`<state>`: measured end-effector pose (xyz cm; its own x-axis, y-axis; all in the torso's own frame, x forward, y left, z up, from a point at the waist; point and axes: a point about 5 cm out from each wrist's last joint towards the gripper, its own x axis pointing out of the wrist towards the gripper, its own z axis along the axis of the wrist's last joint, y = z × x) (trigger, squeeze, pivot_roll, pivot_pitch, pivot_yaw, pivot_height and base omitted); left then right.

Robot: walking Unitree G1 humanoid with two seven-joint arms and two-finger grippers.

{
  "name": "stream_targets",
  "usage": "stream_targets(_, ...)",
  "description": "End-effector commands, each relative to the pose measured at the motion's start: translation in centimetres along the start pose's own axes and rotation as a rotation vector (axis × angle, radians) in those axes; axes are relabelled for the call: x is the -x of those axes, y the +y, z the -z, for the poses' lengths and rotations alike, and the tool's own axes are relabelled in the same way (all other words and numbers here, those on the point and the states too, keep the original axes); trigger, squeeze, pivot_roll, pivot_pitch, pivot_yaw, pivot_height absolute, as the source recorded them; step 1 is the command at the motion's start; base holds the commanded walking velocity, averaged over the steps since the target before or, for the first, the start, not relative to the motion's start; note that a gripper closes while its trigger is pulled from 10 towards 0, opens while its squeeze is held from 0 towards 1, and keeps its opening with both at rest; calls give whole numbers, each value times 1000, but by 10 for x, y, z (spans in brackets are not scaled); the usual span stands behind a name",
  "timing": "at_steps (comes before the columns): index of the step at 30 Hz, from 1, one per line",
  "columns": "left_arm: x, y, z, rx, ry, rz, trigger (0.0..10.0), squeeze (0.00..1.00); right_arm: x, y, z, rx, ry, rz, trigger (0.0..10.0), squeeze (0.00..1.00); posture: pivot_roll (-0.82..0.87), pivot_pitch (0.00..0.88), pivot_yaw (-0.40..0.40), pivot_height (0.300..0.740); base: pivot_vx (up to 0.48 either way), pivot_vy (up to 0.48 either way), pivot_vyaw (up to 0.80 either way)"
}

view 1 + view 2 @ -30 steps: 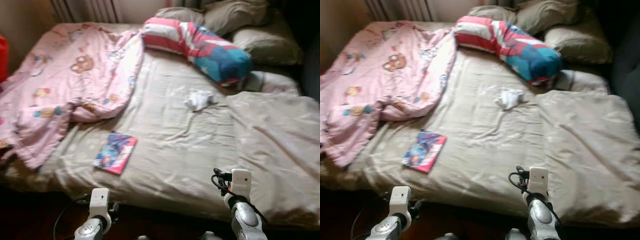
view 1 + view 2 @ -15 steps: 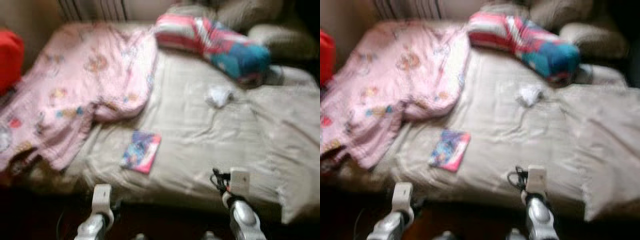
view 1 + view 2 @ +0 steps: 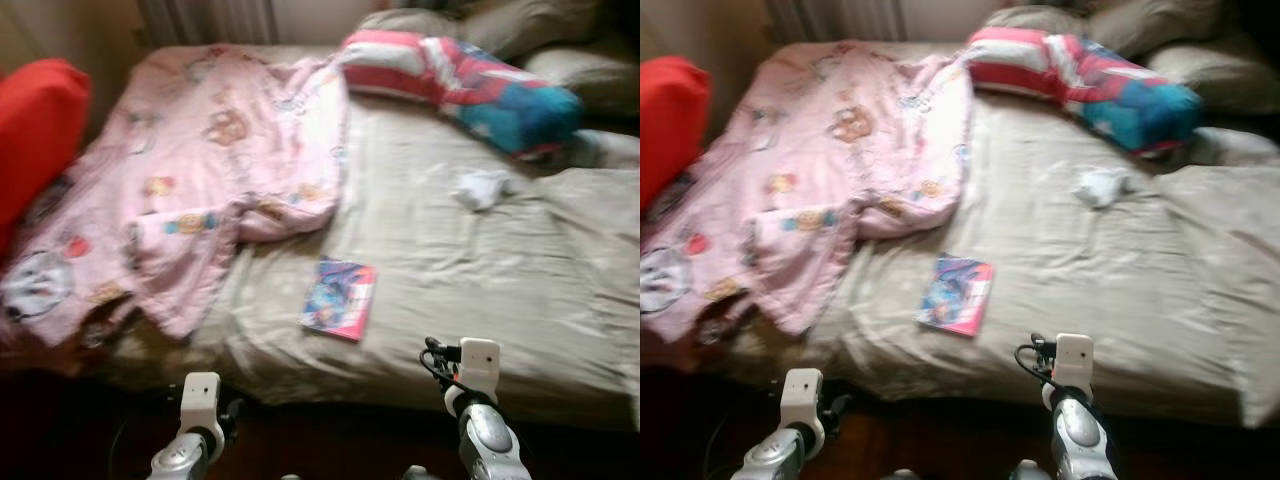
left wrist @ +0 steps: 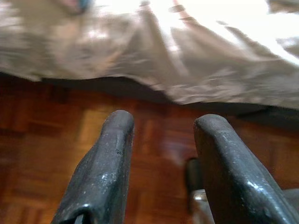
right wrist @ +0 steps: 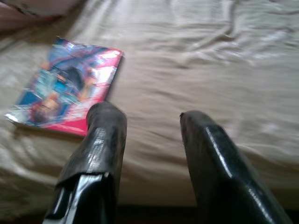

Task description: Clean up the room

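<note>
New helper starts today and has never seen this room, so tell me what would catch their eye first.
The rumpled pink cartoon blanket sprawls over the left half of the beige bed, beside a red cushion at the far left. A red, white and blue pillow lies at the head, and a colourful book sits near the front edge. The right claw hovers open just short of that book.
</note>
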<state>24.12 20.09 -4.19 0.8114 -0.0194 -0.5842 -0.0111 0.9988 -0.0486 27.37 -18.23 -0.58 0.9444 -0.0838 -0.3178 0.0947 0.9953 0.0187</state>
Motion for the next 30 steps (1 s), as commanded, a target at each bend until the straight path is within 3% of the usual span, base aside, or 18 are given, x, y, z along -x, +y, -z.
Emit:
stream_targets(1,1,-5,6,-3,21,16,10000,0,5,-5,9,-6,33,14,10000,1000,-68,171,78,740,0,454,0)
stream_targets(5,0,-7,5,-6,18,22,10000,0,5,-6,9,-3,34,27,10000,1000,-71,165,77,740,0,454,0)
stream_targets(6,0,-8,5,-6,18,23,10000,0,5,-7,9,-5,34,31,10000,714,-71,165,77,740,0,454,0)
stream_targets(7,0,-9,5,-7,16,26,10000,0,5,-7,9,-5,35,33,10000,0,-72,163,76,740,0,450,0)
stream_targets(15,-1,-12,4,-9,10,31,10000,0,4,-7,7,-2,30,32,10000,0,-72,155,73,740,0,393,0)
stream_targets(30,-2,-13,-4,-15,-35,34,10000,0,3,-8,6,-8,24,32,10000,0,-68,172,72,740,0,0,0)
